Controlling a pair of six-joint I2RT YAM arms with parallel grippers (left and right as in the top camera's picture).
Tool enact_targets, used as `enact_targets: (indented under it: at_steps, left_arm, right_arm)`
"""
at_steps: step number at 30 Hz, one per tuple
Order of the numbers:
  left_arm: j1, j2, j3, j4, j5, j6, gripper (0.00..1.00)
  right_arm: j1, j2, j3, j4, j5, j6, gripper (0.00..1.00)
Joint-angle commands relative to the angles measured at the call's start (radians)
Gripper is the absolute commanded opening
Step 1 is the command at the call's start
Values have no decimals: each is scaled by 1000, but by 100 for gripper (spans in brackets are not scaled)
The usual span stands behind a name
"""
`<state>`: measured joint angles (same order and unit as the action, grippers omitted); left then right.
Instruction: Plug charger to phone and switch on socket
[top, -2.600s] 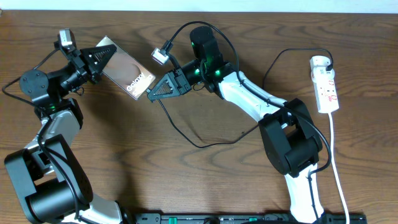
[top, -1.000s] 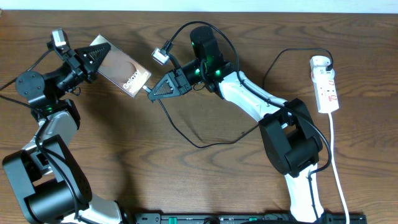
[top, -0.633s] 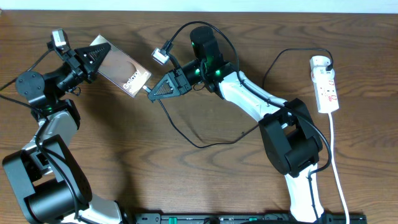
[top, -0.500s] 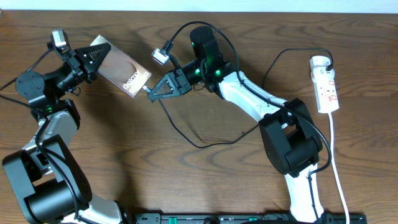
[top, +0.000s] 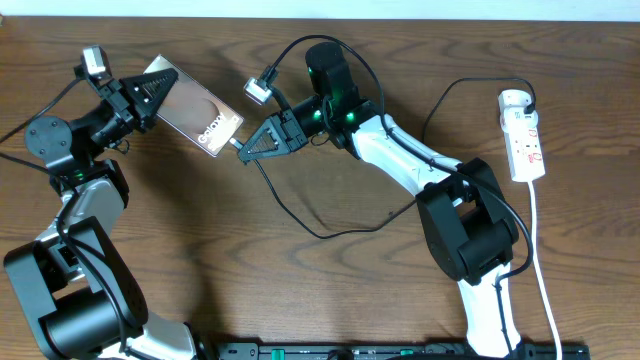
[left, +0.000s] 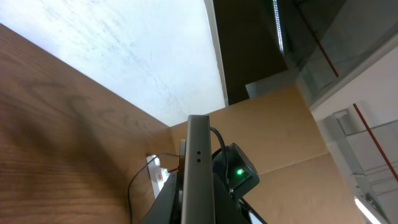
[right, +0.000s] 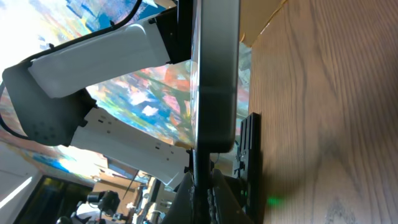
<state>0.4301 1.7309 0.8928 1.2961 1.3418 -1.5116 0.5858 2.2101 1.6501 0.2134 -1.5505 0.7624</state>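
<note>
The phone (top: 195, 108) is held off the table at the upper left, face up, with my left gripper (top: 165, 90) shut on its far end. In the left wrist view the phone (left: 198, 168) shows edge-on between the fingers (left: 168, 208). My right gripper (top: 243, 151) is shut on the charger's connector (top: 234, 143), whose tip meets the phone's near end. The right wrist view shows the connector (right: 199, 163) running up to the phone's edge (right: 215, 74); how deep it sits is hidden. The charger cable (top: 320, 232) loops over the table to the socket (top: 524, 140) at the far right.
The socket's white cord (top: 545, 290) runs down the right edge toward the front. The right arm's base (top: 470, 230) stands at the front edge, in front of the cable loop and the socket. A black rail (top: 400, 350) lines the front edge.
Since the earliest frame the left gripper has carried the phone slightly up and left, and a short piece of connector now shows at its end. Over the last second nothing has moved.
</note>
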Motion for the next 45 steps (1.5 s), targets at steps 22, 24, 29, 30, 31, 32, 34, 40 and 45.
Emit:
enact_targets:
  at_steps: [22, 24, 29, 30, 31, 32, 34, 40, 45]
  left_arm:
    - [-69, -16, 29, 19, 87, 10, 7]
    - [-69, -16, 29, 19, 88, 6, 7]
    - [-74, -16, 29, 19, 102, -6, 7]
    - [-75, -16, 29, 19, 105, -8, 7]
    - [-78, -16, 29, 19, 107, -9, 7]
    - [-80, -16, 29, 19, 108, -9, 7]
    - [-82, -16, 29, 19, 105, -8, 7]
    - [-80, -16, 29, 19, 86, -8, 7]
    - [-63, -16, 29, 19, 82, 0, 7]
  right_arm:
    - [5, -35, 19, 19, -5, 46, 1]
    - [4, -35, 19, 25, -5, 45, 1]
    - [2, -35, 19, 42, -5, 53, 1]
    - [1, -35, 19, 42, 0, 53, 1]
    - [0, -35, 19, 44, 0, 53, 1]
    - [0, -35, 19, 48, -1, 53, 1]
    - [-1, -35, 19, 49, -1, 53, 1]
    - [-3, -35, 19, 49, -8, 53, 38]
    - [-3, -35, 19, 49, -8, 52, 75]
